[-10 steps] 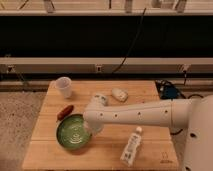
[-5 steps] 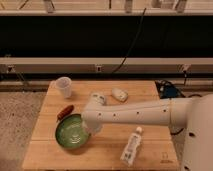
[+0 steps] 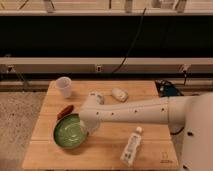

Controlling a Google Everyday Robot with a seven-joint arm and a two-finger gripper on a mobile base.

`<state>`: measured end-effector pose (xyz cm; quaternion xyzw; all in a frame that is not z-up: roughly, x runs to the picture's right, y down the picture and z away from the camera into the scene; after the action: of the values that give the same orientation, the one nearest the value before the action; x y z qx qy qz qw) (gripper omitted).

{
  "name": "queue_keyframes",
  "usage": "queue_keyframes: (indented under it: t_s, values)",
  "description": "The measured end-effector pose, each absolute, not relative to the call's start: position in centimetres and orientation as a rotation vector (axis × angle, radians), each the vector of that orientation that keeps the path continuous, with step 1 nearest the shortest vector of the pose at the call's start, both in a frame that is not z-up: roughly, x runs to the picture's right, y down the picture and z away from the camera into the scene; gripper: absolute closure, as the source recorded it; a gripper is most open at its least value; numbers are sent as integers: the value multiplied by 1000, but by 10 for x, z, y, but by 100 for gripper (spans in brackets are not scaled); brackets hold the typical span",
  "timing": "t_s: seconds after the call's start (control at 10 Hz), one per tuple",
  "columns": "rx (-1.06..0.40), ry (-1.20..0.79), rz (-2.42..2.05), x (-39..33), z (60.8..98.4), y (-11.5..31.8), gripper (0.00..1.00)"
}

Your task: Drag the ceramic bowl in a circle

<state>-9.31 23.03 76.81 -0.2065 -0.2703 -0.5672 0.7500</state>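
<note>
The ceramic bowl is a round, shallow, glossy green bowl on the front left of the wooden table. My white arm reaches in from the right across the table. My gripper points down at the bowl's right rim, and the wrist hides most of it. The bowl is tilted, with its right rim lifted off the table.
A translucent white cup stands at the back left. A small red object lies just behind the bowl. One pale small item lies at the back middle. A white bottle lies at the front right.
The arm's end and the bowl have shifted slightly to the left over the last second. The other objects have not moved.
</note>
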Motion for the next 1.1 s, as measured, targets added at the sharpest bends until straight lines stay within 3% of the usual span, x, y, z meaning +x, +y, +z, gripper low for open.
queue_keyframes:
  t_s: [1.1]
  values:
    - [-450, -571, -1197, -77, 758, 225, 100]
